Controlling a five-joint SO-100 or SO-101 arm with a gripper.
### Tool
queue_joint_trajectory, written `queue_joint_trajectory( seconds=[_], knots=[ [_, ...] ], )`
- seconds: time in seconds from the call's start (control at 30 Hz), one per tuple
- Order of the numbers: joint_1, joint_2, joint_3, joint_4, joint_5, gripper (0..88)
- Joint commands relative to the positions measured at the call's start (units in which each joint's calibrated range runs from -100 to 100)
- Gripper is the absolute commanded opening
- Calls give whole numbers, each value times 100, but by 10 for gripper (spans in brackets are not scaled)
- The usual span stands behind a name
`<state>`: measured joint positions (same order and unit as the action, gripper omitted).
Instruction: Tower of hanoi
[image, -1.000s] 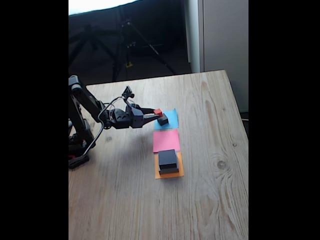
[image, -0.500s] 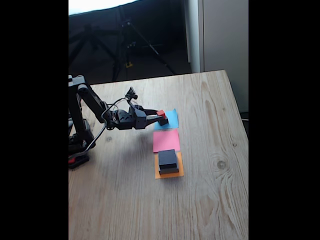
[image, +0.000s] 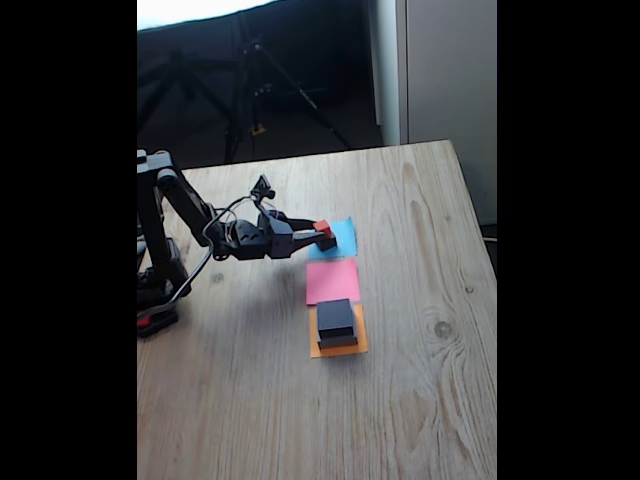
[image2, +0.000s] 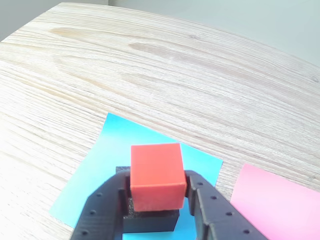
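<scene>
With the gripper clamped on the red cube, which is held just above the small black cube on the blue paper square, lower it straight down so the lower cube stays undisturbed.

daylight falls on the pale wooden table, bright in the wrist view, where the grain near the lower left edge washes out in glare. the fixed view is soft and low in detail, with black bars at both sides and a dim, dark background.
</scene>
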<state>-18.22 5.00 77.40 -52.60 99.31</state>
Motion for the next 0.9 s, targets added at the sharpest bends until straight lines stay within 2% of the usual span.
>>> queue_joint_trajectory(
  seconds=[0.0, 0.87],
  knots=[
    [5, -31, -113, -110, 69, 15],
    [71, -16, -113, -110, 69, 168]
  ],
)
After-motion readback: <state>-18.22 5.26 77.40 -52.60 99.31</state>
